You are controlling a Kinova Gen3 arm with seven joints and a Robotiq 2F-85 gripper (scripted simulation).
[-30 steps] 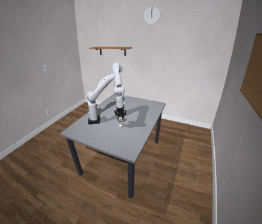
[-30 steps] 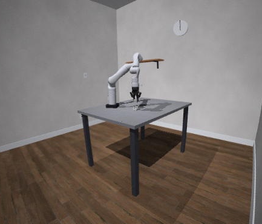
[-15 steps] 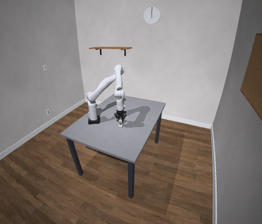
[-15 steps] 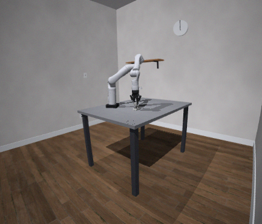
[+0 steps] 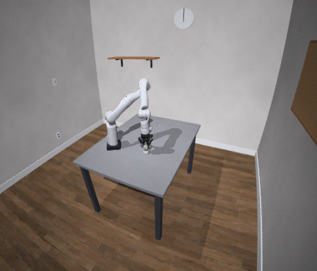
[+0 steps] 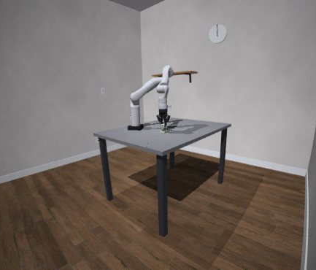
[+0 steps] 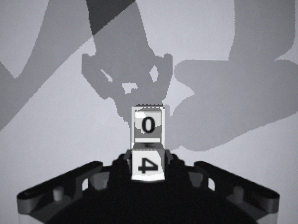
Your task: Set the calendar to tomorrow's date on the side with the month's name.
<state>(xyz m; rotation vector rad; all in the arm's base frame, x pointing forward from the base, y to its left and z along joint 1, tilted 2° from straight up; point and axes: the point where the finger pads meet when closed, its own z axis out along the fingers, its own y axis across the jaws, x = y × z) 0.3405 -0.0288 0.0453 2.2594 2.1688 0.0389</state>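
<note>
A white cube [image 7: 148,172] with a black 4 on its upward face is between the fingers of my gripper [image 5: 146,143] [image 6: 163,122] [image 7: 148,158], which is shut on it. The 4 lies sideways in the wrist view. The other white cube [image 7: 148,120] shows a 0 on its upward face. It sits in the small white tray [image 7: 133,131] just ahead of the held cube, lower down, partly in shadow. The held cube hides the tray's near part. The month's name and the cubes' side faces are not visible. In the top and exterior views the digits are too small to read.
The grey table [image 5: 124,165] [image 6: 135,140] carries the arm's black base [image 5: 113,146] [image 6: 135,128], to the left of the tray in the top and exterior views. The arm's shadow falls across the table around and beyond the tray. A wooden shelf [image 5: 133,58] is on the back wall.
</note>
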